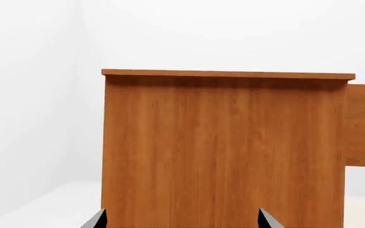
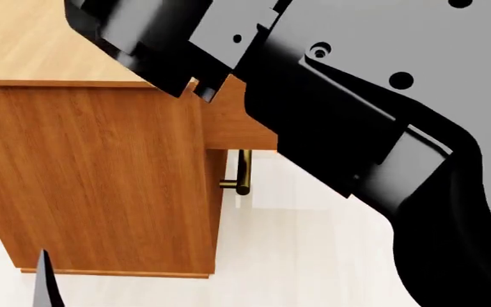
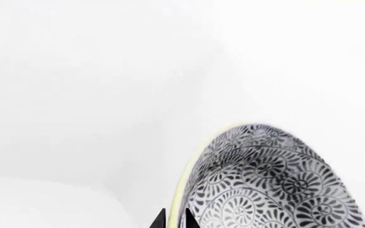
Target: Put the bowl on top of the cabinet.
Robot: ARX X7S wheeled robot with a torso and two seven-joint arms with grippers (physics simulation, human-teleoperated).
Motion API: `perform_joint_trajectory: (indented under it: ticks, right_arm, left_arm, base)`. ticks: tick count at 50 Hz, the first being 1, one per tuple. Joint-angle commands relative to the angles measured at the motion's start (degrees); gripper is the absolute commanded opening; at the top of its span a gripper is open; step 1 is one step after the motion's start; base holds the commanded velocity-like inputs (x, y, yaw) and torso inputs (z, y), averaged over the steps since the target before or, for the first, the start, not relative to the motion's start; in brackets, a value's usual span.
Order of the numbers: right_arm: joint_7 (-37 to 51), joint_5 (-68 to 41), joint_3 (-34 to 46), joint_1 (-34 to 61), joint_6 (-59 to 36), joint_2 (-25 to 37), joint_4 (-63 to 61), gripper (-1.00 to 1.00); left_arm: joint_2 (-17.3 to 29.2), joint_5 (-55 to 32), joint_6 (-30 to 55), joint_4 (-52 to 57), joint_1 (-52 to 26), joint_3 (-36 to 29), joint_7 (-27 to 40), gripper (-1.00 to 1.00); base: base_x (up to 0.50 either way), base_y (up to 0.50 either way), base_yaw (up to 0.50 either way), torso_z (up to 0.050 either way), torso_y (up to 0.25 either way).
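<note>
The white bowl (image 3: 268, 180) with its dark grey-blue floral pattern fills the right wrist view's lower right, tilted on edge. My right gripper (image 3: 174, 221) is shut on the bowl's rim, one fingertip on each side of it. In the head view the bowl is hidden behind my black right arm (image 2: 357, 128), which is raised over the orange-brown cabinet (image 2: 100, 179). The cabinet's side panel (image 1: 224, 152) also fills the left wrist view, its flat top seen edge-on. My left gripper (image 1: 182, 219) stands open and empty, facing that panel.
A brass bar handle (image 2: 243, 171) sticks out on the cabinet's front below a drawer edge. Pale floor (image 2: 314, 256) lies to the right of the cabinet. White walls surround the scene. One left fingertip (image 2: 48, 281) shows at the head view's bottom.
</note>
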State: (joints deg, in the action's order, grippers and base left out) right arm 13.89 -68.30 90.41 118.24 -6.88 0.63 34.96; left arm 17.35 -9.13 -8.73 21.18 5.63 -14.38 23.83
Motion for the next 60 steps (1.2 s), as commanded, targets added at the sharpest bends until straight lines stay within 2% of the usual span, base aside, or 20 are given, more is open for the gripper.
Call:
perform_joint_trajectory:
  ticks: [1,11,22,29,44,60]
  right_arm:
    - [-5.71,16.96,-1.75,-2.95,-6.02,-0.63,-3.25,-1.00]
    - [-5.10,19.95,-1.71,-5.97,-5.62,-0.63,-2.69,-1.00]
    - [-13.25,24.40,-1.68,-7.88,-5.65,-0.63,-4.49,-1.00]
    - [-15.35,25.68,-1.68,-7.16,-6.62,-0.63,-4.99,-1.00]
    - [-13.80,21.56,-1.74,-3.80,-10.31,-0.63,-7.88,-1.00]
    - [-13.53,21.76,-1.55,-6.53,-12.90,-0.62,-6.55,-1.00]
  left_arm:
    - [-0.01,-0.46,-2.58,0.04,0.59,0.13,-0.85,1.00]
    - [0.00,-0.23,-3.05,-0.38,0.70,-0.44,-0.86,1.00]
    - [0.14,-0.12,-2.87,-0.16,0.78,-0.94,-0.72,1.00]
    - [0.23,0.09,-3.00,-0.16,0.96,-1.33,-0.69,1.00]
    - [0.14,0.99,-3.23,-0.50,1.06,-2.63,-0.66,1.00]
    - [0.42,1.15,-2.33,0.16,0.71,-3.14,-0.35,1.00]
  base:
    - [0.00,0.00,0.00,0.000,0.000]
    - [0.00,0.00,0.00,0.000,0.001]
    - [0.00,0.00,0.00,0.000,0.001]
    - [0.00,0.00,0.00,0.000,0.000]
    - [0.00,0.00,0.00,0.000,0.001]
    - [0.00,0.00,0.00,0.000,0.001]
